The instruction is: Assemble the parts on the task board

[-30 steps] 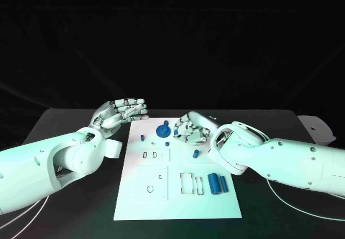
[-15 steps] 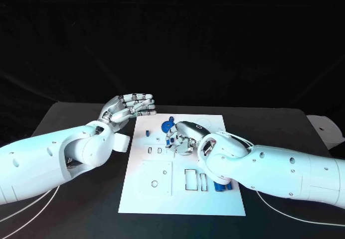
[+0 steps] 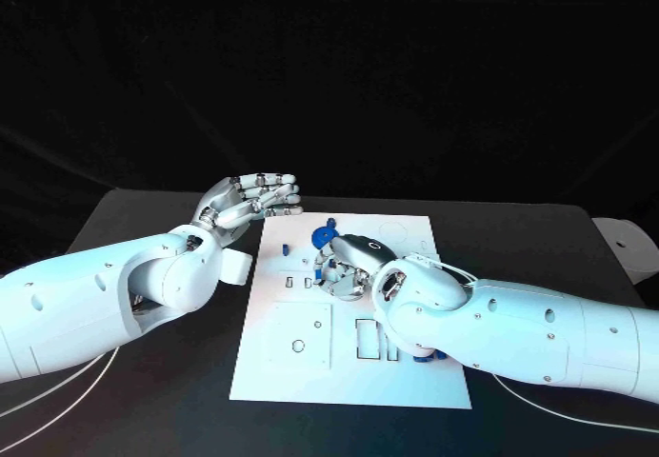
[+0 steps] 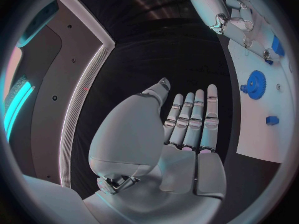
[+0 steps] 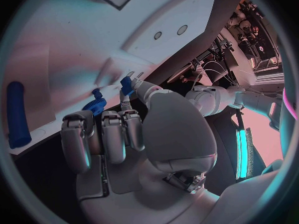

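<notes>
Your right hand [image 3: 351, 264] sits low over the middle of the white task board [image 3: 412, 381], and in the right wrist view it pinches a small blue part [image 5: 126, 86] between thumb and a fingertip, the other fingers [image 5: 102, 134] curled in beside it. Just past it lies the blue gear [image 3: 324, 238], with a small blue block [image 3: 286, 252] near the board's left edge; a blue cylinder [image 5: 17, 115] lies further down the board, by your right forearm. From here the step looks like seating the pinched part, so come down slowly, keep it upright over its recess, and do not let the curled fingers nudge the gear. Which recess it belongs to cannot be told from these views. Your left hand [image 3: 252, 200] hovers off the board's far left corner, holding nothing, fingers straight and side by side; keep it there, or bring it in only to steady the board. The board lies flat on a black table [image 3: 151, 238], with dark drapery behind and thin cables trailing beside both arms.
</notes>
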Motion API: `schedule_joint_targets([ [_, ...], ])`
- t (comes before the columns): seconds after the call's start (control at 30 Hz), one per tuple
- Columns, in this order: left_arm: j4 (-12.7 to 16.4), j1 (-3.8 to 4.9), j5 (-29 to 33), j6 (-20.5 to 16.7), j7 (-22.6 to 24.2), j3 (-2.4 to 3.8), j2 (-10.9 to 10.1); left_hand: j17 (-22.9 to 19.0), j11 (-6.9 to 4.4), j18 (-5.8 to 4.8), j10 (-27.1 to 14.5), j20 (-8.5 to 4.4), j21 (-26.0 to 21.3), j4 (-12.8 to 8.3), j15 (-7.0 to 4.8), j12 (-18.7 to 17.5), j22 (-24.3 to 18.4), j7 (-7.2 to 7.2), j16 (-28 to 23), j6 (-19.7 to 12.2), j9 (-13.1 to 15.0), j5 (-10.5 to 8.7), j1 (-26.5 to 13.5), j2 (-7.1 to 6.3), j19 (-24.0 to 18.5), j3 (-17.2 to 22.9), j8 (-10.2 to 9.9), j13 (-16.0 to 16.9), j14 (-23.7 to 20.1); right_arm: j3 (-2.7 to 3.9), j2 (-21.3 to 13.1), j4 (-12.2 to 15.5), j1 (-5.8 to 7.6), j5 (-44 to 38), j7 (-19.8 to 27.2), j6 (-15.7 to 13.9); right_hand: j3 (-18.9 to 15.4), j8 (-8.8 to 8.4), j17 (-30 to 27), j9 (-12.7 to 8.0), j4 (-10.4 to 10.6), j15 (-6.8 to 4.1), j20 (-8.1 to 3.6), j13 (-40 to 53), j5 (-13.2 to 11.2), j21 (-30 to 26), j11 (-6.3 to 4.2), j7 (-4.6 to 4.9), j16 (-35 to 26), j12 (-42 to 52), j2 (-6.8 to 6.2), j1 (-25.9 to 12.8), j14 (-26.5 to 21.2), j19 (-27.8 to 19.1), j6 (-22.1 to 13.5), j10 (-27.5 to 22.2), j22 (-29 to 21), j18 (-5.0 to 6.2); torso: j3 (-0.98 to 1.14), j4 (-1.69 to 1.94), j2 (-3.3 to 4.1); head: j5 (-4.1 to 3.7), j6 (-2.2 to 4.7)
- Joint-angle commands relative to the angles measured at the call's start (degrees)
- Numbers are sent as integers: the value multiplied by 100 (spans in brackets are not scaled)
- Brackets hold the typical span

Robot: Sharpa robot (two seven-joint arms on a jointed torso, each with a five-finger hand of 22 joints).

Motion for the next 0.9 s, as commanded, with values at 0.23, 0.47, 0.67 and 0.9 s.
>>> schedule_joint_targets([
  [0.23,13,5,-6,92,42,4,3,2,-13,71,-30,31,-30,3,12,-4,-6,464,-38,-32,-6,28,-27,10,-18,23,14,-1,-12,-7,61,-75,-43,-284,-56,23,12,167,1509,206,25,-12,-29,927,-10,25,-14,-41,32,16,-15,-54,607,599,11,34,1509,-39,-8,0,-4,23,-14],
  [0.47,13,5,-6,93,38,4,-1,2,-13,71,-30,31,-30,3,12,-4,-6,464,-38,-32,-6,28,-27,10,-18,23,14,-1,-12,-13,78,-98,-70,-289,-30,67,6,172,1509,209,25,-14,-30,921,-26,25,-14,-39,32,9,-38,-75,607,599,-4,28,1509,-39,-5,1,-5,23,-25],
  [0.67,13,5,-8,97,36,4,-2,2,-13,71,-30,31,-30,3,12,-4,-6,464,-38,-32,-6,28,-27,10,-18,23,14,-1,-12,-17,95,-108,-87,-292,-9,85,-2,166,1509,206,35,-9,-29,907,-82,25,-5,-26,32,-7,-75,-125,607,599,-55,13,1509,-39,-7,0,-5,26,-31],
  [0.9,11,5,-9,98,36,4,-3,2,-13,71,-30,31,-30,3,12,-4,-6,464,-38,-32,-6,28,-27,10,-18,23,14,-1,-12,-20,107,-124,-100,-321,-7,105,-4,163,1509,204,35,-7,-28,902,-95,25,-1,-21,32,-12,-88,-135,607,599,-70,7,1509,-39,-6,2,-5,27,-34],
])
